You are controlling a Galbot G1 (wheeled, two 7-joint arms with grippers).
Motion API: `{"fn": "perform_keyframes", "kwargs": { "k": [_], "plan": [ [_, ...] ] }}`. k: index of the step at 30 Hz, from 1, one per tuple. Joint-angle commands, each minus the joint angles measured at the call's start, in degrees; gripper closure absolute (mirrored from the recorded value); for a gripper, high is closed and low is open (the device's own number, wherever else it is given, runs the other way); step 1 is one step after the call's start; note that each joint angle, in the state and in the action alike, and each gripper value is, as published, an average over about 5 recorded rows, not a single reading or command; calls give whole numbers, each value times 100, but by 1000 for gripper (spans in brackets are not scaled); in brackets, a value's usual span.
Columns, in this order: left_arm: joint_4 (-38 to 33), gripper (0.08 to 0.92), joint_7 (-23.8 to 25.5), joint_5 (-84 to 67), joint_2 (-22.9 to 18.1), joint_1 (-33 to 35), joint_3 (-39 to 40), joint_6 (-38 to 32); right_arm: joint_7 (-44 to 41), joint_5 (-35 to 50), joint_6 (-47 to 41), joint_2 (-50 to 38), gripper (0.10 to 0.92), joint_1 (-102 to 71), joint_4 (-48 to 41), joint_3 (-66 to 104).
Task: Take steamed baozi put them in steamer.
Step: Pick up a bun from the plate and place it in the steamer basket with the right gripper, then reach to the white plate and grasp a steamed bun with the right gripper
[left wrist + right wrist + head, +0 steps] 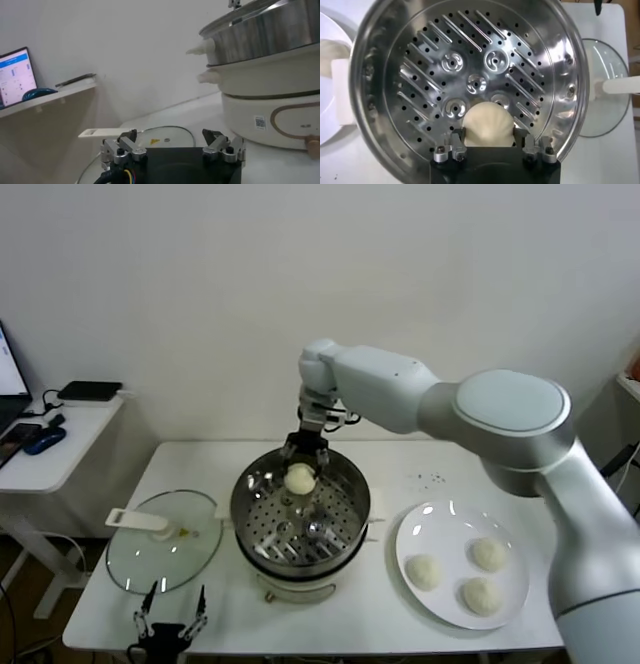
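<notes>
My right gripper [302, 462] hangs over the far side of the steamer [246, 506], shut on one cream-white baozi [300, 478]. In the right wrist view its fingers press both sides of that baozi [488, 124], with the steamer's perforated tray [470, 50] below it; I cannot tell whether the bun touches the tray. Three more baozi [424, 571] [489, 554] [481, 595] lie on the white plate [445, 529] to the right. My left gripper [170, 616] waits open and empty at the table's front left edge, facing the room's back wall.
The glass lid [165, 544] with its white handle [135, 519] lies flat to the left of the steamer, just beyond my left gripper [170, 137]. A white side desk [50, 439] with a laptop stands farther left. The wall is close behind the table.
</notes>
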Motion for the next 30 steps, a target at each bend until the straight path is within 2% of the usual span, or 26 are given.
{"fn": "perform_keyframes", "kwargs": {
  "k": [1,8,11,15,24,30],
  "plan": [
    [12,177,-1,-5,-4,-9,-10,-2,-83,-80,280,201,364,-157,-469,68],
    [-20,177,9,6,-13,1,-7,33,-40,424,280,81,228,-62,-386,40],
    [-40,177,8,15,-18,17,-11,48,-17,622,280,-28,206,44,-258,47],
    [-91,177,8,19,-19,62,-24,71,6,1387,35,-391,203,604,307,-323],
    [-176,177,10,68,-9,128,-6,115,571,2907,-2769,-1725,203,2429,2965,-2457],
    [-207,177,12,104,16,168,17,121,859,3654,-4214,-2422,203,3140,4123,-3274]
  ]
}}
